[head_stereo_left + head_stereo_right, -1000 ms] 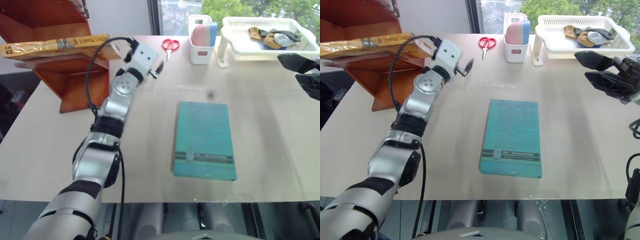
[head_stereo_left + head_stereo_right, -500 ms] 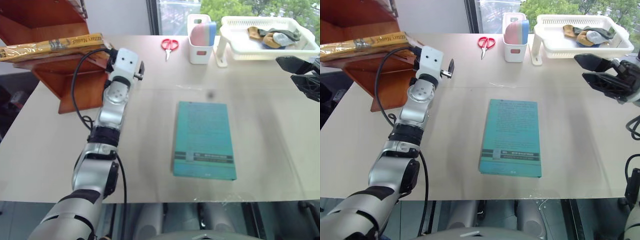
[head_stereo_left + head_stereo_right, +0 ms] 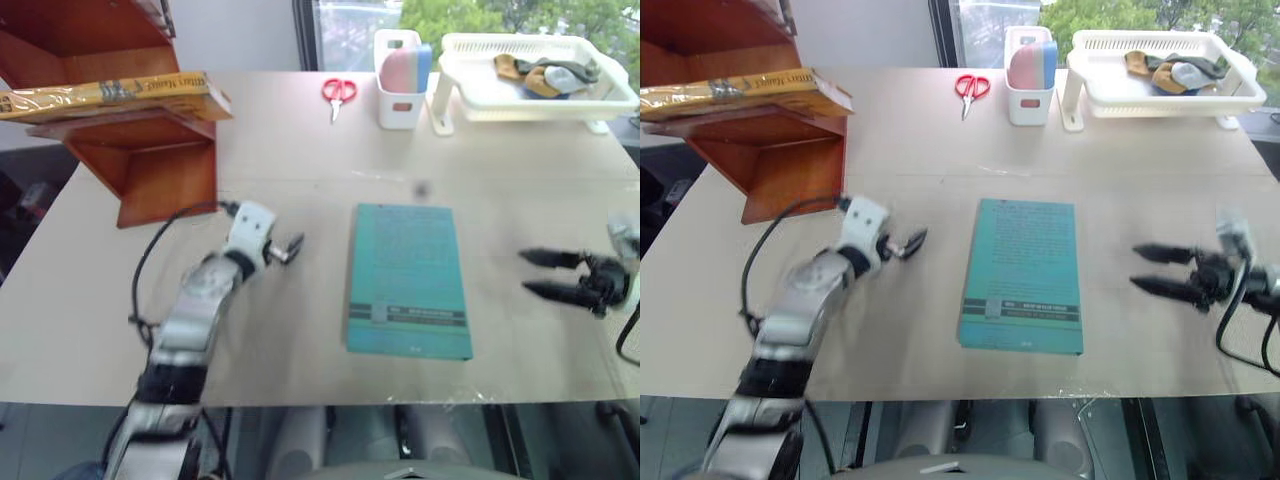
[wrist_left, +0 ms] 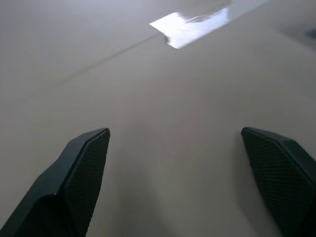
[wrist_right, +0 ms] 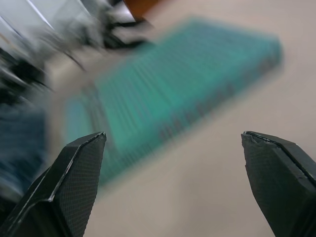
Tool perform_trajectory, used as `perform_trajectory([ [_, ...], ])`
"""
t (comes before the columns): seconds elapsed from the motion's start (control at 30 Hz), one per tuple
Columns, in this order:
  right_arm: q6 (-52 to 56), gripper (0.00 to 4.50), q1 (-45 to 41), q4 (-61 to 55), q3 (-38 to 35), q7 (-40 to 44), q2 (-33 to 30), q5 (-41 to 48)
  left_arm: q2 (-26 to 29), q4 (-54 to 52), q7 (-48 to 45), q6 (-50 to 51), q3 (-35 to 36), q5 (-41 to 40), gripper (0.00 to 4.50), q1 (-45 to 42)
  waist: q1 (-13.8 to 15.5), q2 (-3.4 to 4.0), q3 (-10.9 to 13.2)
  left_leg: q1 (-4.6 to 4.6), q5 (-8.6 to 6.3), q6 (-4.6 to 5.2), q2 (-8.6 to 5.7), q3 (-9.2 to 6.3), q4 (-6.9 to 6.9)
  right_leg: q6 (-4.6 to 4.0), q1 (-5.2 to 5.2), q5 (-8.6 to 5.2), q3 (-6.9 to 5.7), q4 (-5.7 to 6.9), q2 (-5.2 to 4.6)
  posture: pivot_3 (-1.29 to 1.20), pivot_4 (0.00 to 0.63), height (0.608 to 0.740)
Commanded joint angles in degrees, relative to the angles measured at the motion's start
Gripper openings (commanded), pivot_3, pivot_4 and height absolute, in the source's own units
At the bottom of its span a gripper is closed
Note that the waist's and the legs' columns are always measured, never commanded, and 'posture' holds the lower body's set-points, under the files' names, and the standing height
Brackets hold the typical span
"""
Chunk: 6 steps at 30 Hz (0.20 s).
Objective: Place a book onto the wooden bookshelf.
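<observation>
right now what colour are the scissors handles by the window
Red, on the scissors; clearest in the left eye view.

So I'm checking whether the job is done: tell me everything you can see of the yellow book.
The yellow book is a thin, glossy yellow-orange paperback with dark lettering along its long side. It lies flat on a board of the wooden bookshelf at the table's far left corner, its near corner jutting past the board's edge. Only the shelf touches it; both grippers are low over the table, away from it.
</observation>
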Motion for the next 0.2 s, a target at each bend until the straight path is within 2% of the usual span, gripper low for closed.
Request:
perform_trajectory([
  [0.03,-7.9,4.5,2.3,1.3,-1.8,-2.5,1.8,-3.3,1.2,-8.8,-2.3,1.9,4.4,-4.2,4.48,7.8,0.0,0.0,0.0,0.3,-0.01,0.0,-0.01,0.03,-0.11,-0.01,0.29,-0.01,-0.01,-0.08,0.0,0.0,0.15,0.74],
  [0.2,-11.6,4.5,5.0,0.8,-4.6,-6.2,5.5,-2.7,0.2,-15.4,-2.1,2.1,7.7,-7.2,4.48,20.4,-0.1,-0.06,0.0,1.42,-0.03,-0.02,0.13,0.19,-0.44,-0.05,1.31,-0.05,0.14,-0.3,-0.08,0.0,0.15,0.74],
])
